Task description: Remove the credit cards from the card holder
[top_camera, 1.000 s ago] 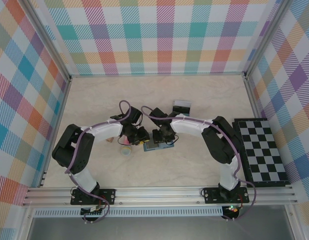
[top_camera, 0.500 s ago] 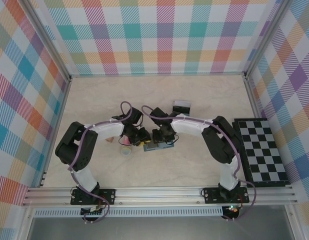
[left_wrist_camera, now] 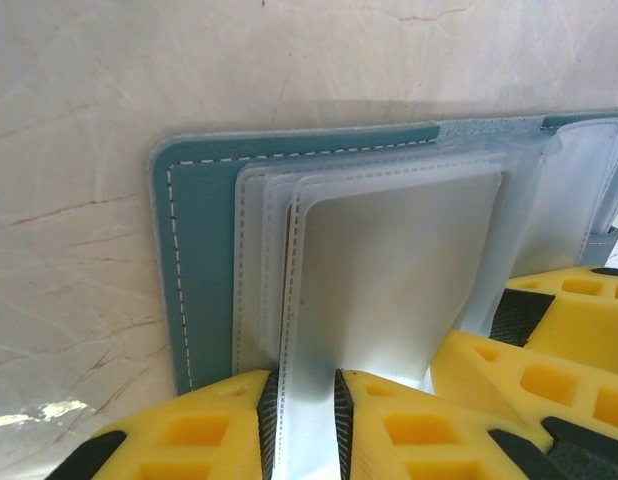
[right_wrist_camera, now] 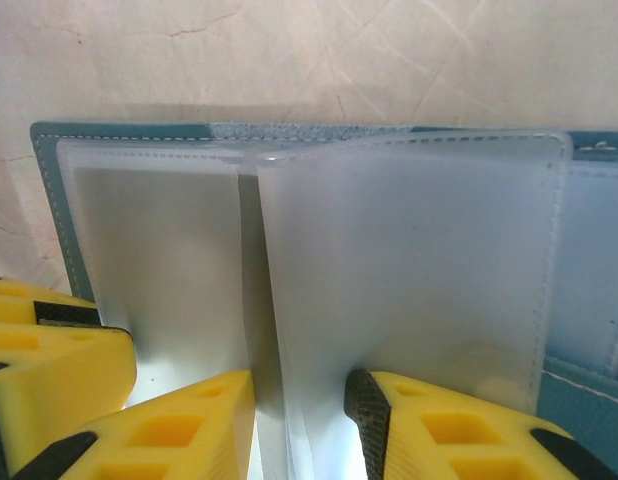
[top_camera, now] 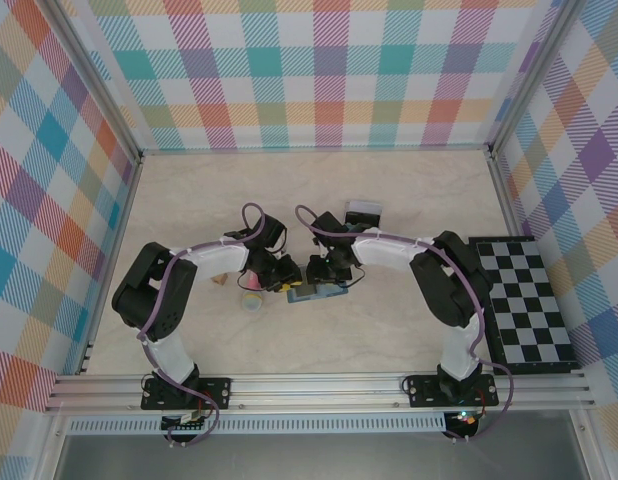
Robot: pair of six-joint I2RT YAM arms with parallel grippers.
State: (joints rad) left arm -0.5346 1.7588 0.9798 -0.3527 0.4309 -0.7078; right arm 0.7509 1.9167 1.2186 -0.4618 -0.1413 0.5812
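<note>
The card holder (top_camera: 315, 293) lies open mid-table (top_camera: 419, 190), between both grippers. The left gripper (left_wrist_camera: 307, 398) is open around the edge of one clear sleeve (left_wrist_camera: 389, 260) and the right gripper (right_wrist_camera: 300, 400) is open at a neighbouring one. Both arms bend inward with their wrists low.

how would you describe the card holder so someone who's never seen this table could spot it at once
On the pale marbled table, look at the middle, where the left arm and right arm meet. The card holder lies open there at their yellow fingers. Unlike the dark card pile farther back and the checkerboard on the right, it is teal-blue with white stitching and clear plastic sleeves.
</note>
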